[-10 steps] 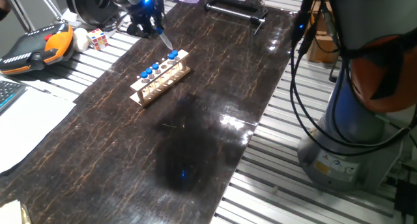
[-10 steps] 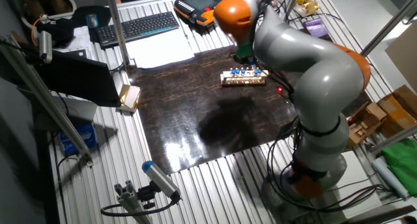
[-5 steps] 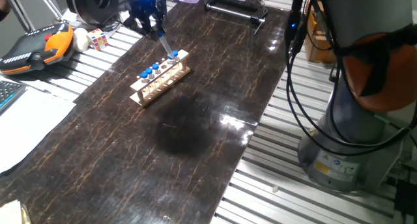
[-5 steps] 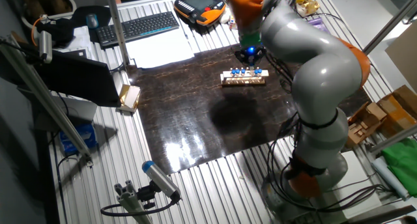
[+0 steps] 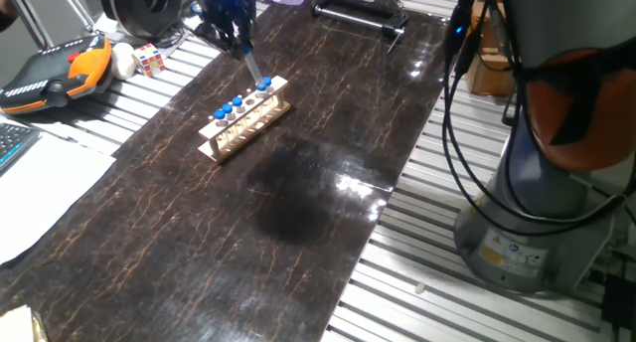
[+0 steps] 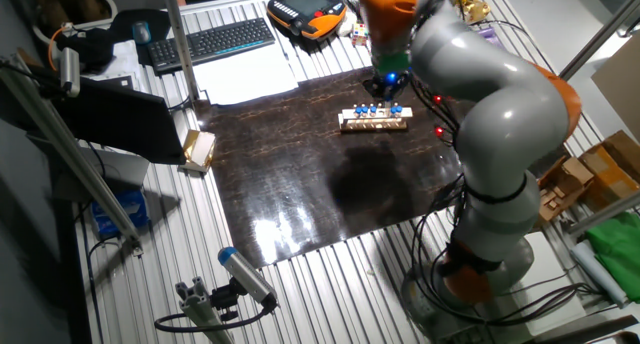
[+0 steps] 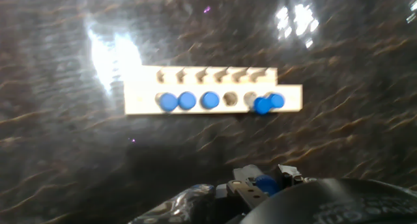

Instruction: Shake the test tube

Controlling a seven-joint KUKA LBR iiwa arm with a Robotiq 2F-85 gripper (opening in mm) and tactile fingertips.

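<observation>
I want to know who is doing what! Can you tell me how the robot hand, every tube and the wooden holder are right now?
gripper: shut on the test tube's blue cap
test tube: held, tilted over the rack's end
other tubes: capped, sitting in the rack
wooden rack: standing on the table, one hole plainly empty

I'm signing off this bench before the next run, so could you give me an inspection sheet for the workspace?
Surface: dark marbled mat, glossy with glare, on a slatted table.
Job's things: the test tube is tilted above the wooden rack; blue-capped tubes sit in the rack, and at least one hole is empty.
Clutter: puzzle cube, orange pendant, keyboard, papers.
Grippers: the gripper is closed on the test tube's blue cap.
Cables: black cables hang beside the arm's base.
Surroundings: cardboard boxes.
</observation>
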